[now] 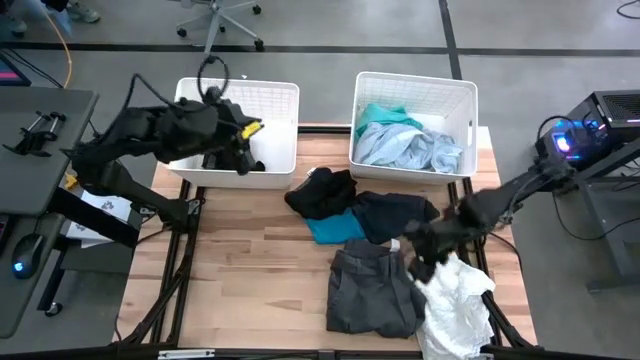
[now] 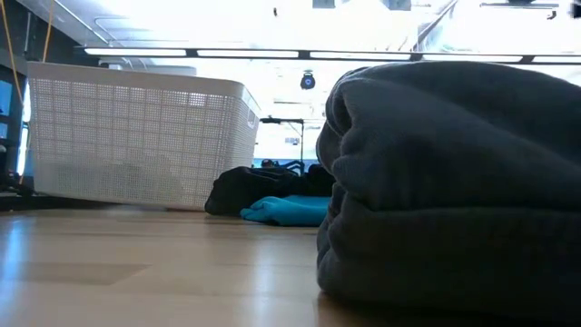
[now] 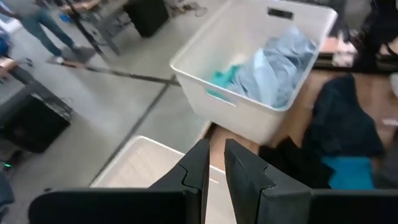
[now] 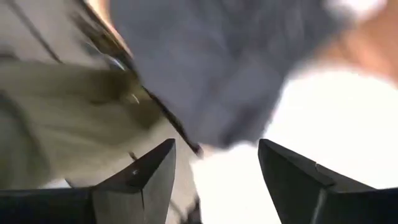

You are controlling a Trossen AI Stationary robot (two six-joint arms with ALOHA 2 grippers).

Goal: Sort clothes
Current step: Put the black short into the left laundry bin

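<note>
No brand, label or writing readable anywhere on the clothes or baskets, so straight to the grippers. The left gripper (image 1: 243, 150) hangs over the left basket (image 1: 278, 92), at its near edge, and from its own wrist camera the two dark fingers (image 3: 198, 171) sit almost together with only a thin slit between them, holding nothing. Across the table, the right gripper (image 1: 418, 262) is well above the table at the front right, over the top edge of the white garment (image 1: 455, 300); its jaws stand wide apart, with white cloth and dark grey cloth showing past them (whether the tips actually touch the fabric I cannot tell).

Now the clothes. The right basket (image 1: 455, 95) holds a pale grey-blue garment (image 1: 415, 148) with a teal piece (image 1: 385, 115) tucked at its far left corner. On the wooden table (image 1: 250, 280), a black garment (image 1: 322, 192) lies just in front of the gap between the baskets, a navy one (image 1: 398, 215) beside it to the right, and a bright blue garment (image 1: 335, 230) peeks out between and under those two. Nearer the front, a folded dark grey garment (image 1: 372, 290) lies flat, its right edge touching the white one, which spills off the front right corner.
</note>
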